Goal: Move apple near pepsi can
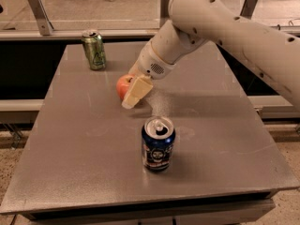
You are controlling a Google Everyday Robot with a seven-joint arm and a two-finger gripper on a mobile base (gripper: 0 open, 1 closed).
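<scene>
The red-orange apple (122, 85) sits on the grey table (70, 139), left of the middle. My gripper (131, 96) reaches down from the upper right and is right at the apple, covering its right side. The dark blue pepsi can (158, 144) stands upright in front of them, toward the near edge, about a can's height away from the apple. The apple rests on the table top.
A green can (94, 49) stands upright at the table's back left corner. The white arm (225, 27) crosses over the back right of the table. A rail and metal posts (38, 12) run behind the table.
</scene>
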